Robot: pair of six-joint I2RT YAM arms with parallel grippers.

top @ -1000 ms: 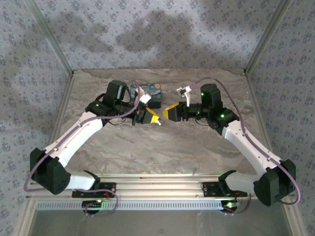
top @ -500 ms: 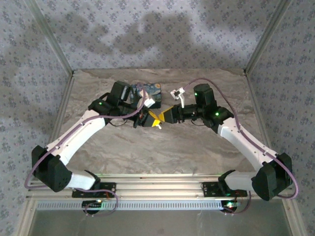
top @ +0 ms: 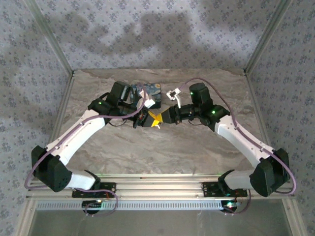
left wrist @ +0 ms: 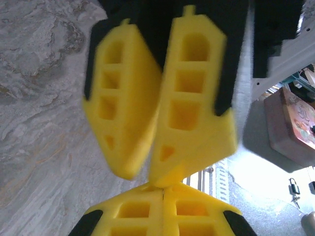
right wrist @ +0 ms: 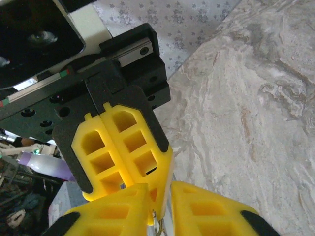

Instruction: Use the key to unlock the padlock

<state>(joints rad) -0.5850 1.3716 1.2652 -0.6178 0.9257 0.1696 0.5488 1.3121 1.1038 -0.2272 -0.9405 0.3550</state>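
The blue starry-print box [top: 153, 90] lies on the marble table behind my left wrist. Both grippers meet tip to tip above the table's middle. My left gripper [top: 149, 119] [left wrist: 163, 194] is shut, its yellow fingers [right wrist: 123, 147] pressed flat together. The key [right wrist: 155, 216] shows as a thin metal sliver with a small ring, poking out at the left gripper's tip. My right gripper [top: 161, 118] [right wrist: 160, 219] has closed in to a narrow gap around that tip and the key. Its fingers [left wrist: 192, 98] reach down onto the seam of my left fingers.
The marble tabletop [top: 162, 147] stretches toward the aluminium rail [top: 157, 189] at the front. Slanted metal frame posts [top: 61, 54] and patterned cloth walls enclose the sides and back. A white clip [top: 173, 93] sits on the right arm's cable beside the box.
My right arm has moved left until its fingertips reached my left gripper's tip, and its jaws have narrowed from wide apart to almost together. The left gripper stayed shut and hardly moved.
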